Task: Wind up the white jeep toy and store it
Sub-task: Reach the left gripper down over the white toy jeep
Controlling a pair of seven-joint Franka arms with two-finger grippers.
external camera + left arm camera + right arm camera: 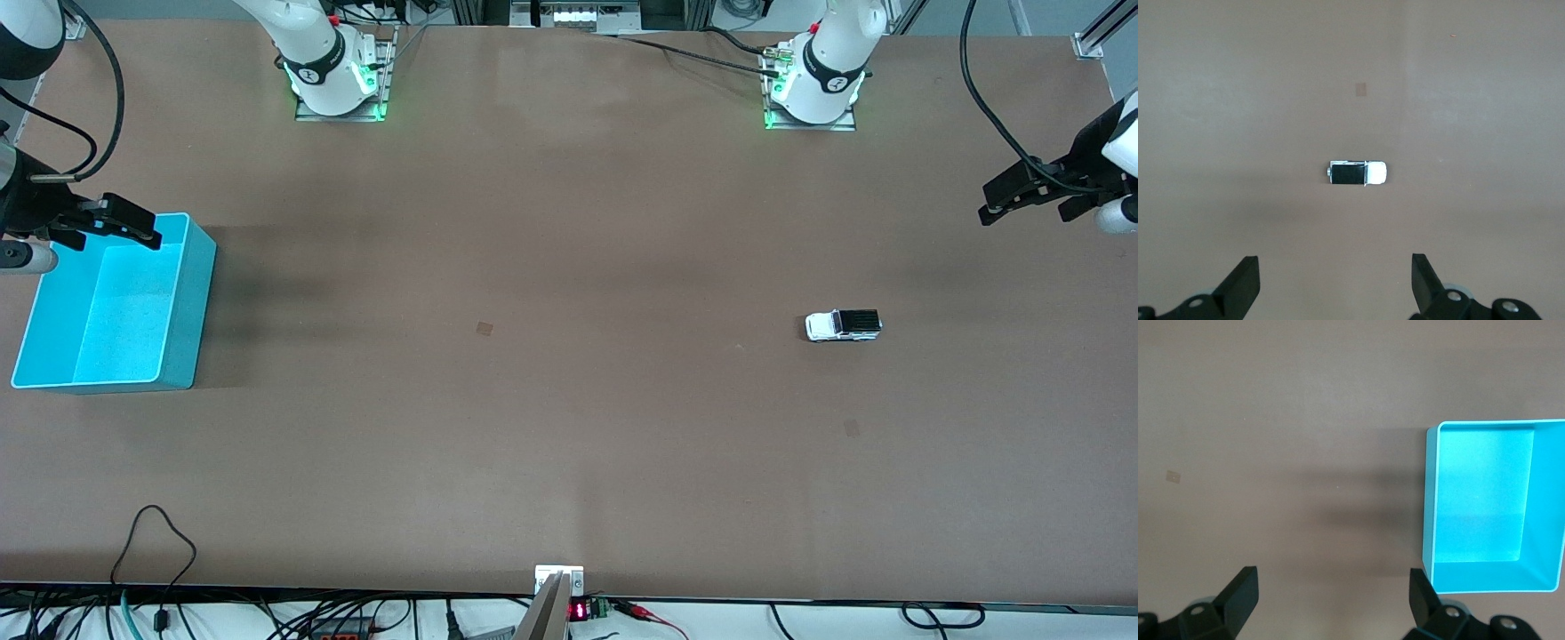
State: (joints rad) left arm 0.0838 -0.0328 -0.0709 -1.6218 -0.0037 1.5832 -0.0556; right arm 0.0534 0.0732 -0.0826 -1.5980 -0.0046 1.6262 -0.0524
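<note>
While both tools hang open, jeep (843, 325) (unobstructed) sits well apart from bin (187, 302).

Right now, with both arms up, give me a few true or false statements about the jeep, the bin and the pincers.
1. The white jeep toy sits inside the blue bin. False: it stands on the bare table, toward the left arm's end.
2. The blue bin holds nothing. True.
3. The left pincer is shut on the jeep. False: it is open and up in the air, holding nothing.
4. The right pincer is open. True.
5. The jeep lies on its side. False: it stands on its wheels, black roof up.
</note>
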